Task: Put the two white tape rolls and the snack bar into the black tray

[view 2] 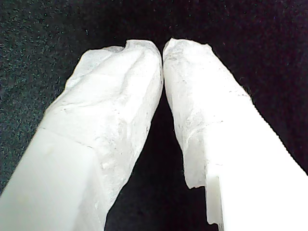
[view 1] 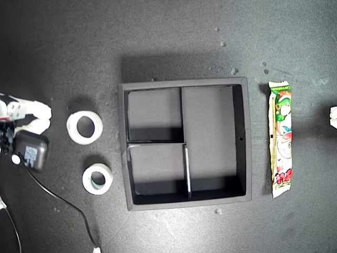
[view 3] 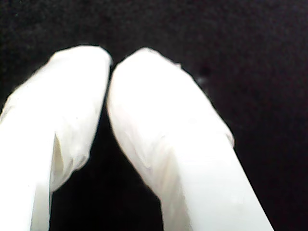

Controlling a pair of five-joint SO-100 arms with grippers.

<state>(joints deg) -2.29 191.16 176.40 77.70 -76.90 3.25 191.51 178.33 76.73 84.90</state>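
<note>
Three items lie outside the black tray (view 1: 239, 142): both white tape rolls, wider (view 1: 84, 127) and smaller (view 1: 97, 178), at the exterior view's left, snack bar (view 1: 280, 138) right; my first gripper (view 2: 161, 48) and my second gripper (view 3: 110, 62) are pressed together, empty; I judge closed jaws descending would nudge a roll aside

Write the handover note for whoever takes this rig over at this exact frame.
My first gripper: shut, empty, over bare dark surface.
My second gripper: shut, empty, likewise.
Wider tape roll and smaller tape roll: both lying flat on the dark table to the exterior view's left of the black tray.
Snack bar: lying lengthwise to the exterior view's right of the tray.
Done: nothing; all three compartments are empty.
Left: all three items still need to go into the tray.
</note>
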